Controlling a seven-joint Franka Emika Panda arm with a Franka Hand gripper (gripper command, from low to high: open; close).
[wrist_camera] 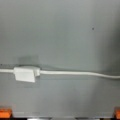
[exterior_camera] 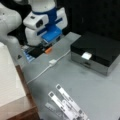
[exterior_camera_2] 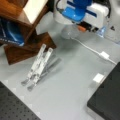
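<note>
While you look in a front view, you find the gripper [exterior_camera: 47, 50] raised at the far edge of the grey table [exterior_camera: 82, 85], its orange fingertip [exterior_camera: 48, 50] well above the surface and the white and blue arm body standing upright over it. The white cable [exterior_camera: 45, 70] runs from the table's left edge to a small white connector block [exterior_camera: 52, 61] and on toward the black box [exterior_camera: 96, 53], where a white tab [exterior_camera: 86, 55] sits on the front. A folded metal stand [exterior_camera: 66, 103] lies near the bottom; a wooden shelf [exterior_camera: 15, 100] stands at the left.

Turning to the opposite side, in a front view the gripper [exterior_camera_2: 86, 28] hangs at the top, with the cable [exterior_camera_2: 86, 46] leaving from below it toward the connector block [exterior_camera_2: 104, 55] at the right. The stand [exterior_camera_2: 40, 66] lies mid-left beside the shelf [exterior_camera_2: 27, 42].

From the wrist view, the cable [wrist_camera: 77, 73] crosses left to right and the connector block [wrist_camera: 25, 74] sits left of centre, well ahead of the orange fingertips [wrist_camera: 5, 112] at the bottom corners. Those tips stand far apart, so the pincer is wide open and holds nothing. I judge this an approach stage: you would need to move forward and centre the block or cable between the tips before closing.
</note>
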